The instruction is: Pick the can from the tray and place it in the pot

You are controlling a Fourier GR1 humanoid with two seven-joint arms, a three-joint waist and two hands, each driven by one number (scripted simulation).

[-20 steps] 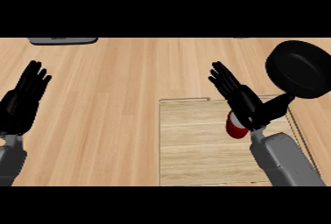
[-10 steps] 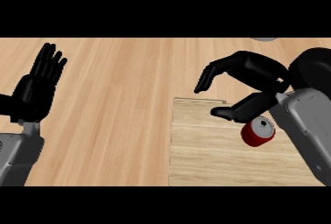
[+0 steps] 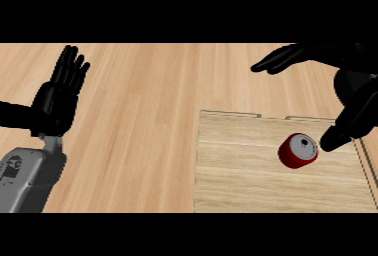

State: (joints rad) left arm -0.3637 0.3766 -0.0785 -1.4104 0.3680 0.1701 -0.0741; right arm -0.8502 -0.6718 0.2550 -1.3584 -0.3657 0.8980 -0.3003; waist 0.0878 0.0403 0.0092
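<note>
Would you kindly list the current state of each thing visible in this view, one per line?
can: on the tray, silver top facing the camera, not gripped.
tray: flat on the counter, holding the can.
right hand: open, arched above the can.
left hand: open, resting at the left, fingers up.
pot: partly visible behind the right hand.

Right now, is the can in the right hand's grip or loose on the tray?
Loose: the can sits on the tray; the right hand is open beside it.

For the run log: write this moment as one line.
stage: pre-grasp | can: on tray | right hand: open, thumb beside can | left hand: open, resting at left | pot: partly visible behind right hand
</note>
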